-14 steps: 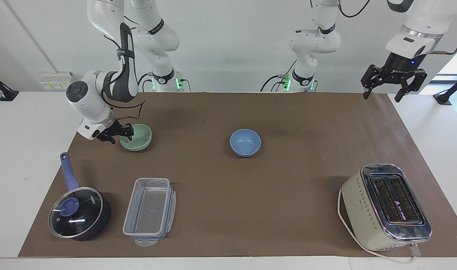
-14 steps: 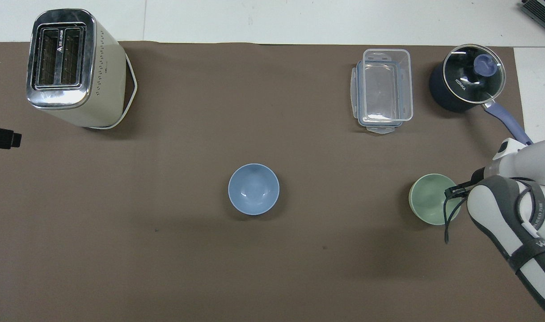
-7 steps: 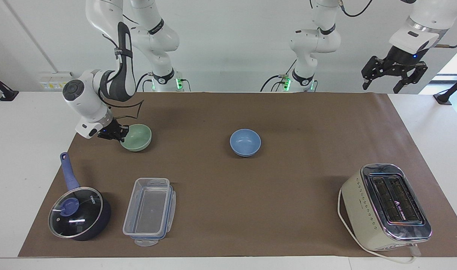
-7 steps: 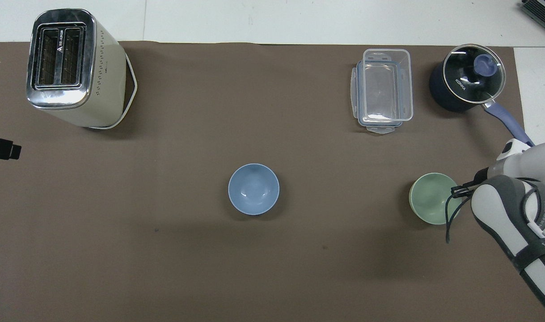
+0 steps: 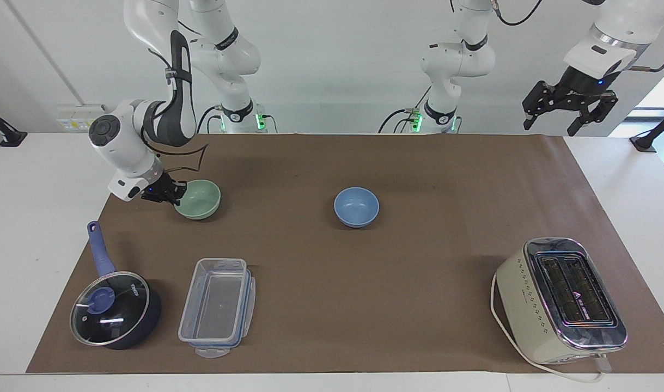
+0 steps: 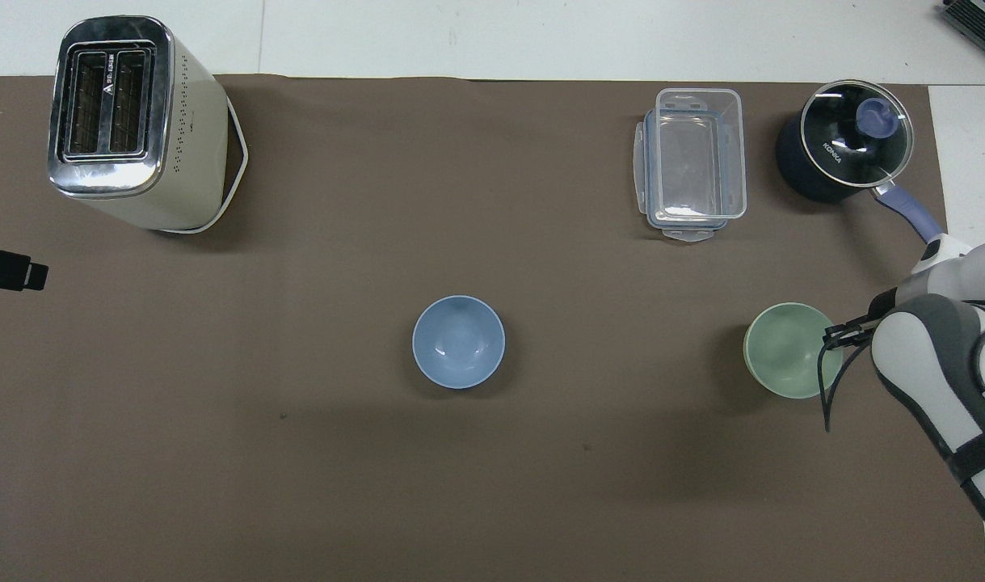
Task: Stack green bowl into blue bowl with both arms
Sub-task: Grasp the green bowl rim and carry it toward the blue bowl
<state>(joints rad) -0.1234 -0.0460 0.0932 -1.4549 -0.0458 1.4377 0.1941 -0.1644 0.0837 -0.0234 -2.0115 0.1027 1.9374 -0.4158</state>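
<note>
The right gripper (image 5: 175, 193) is clamped on the green bowl (image 5: 200, 199) rim, at three o'clock from the blue bowl (image 5: 356, 206); the left gripper (image 5: 569, 111) waits, fingers apart; the saucepan (image 6: 843, 151) lid reads KONKA

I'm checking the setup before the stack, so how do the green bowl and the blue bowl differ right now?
The green bowl is pale mint; the blue bowl is periwinkle. The green bowl is gripped at its rim by the shut right gripper; nothing touches the blue bowl. The green bowl sits toward the right arm's end of the table; the blue bowl sits near the middle. Both are small, round, plain, open side up and look empty.
</note>
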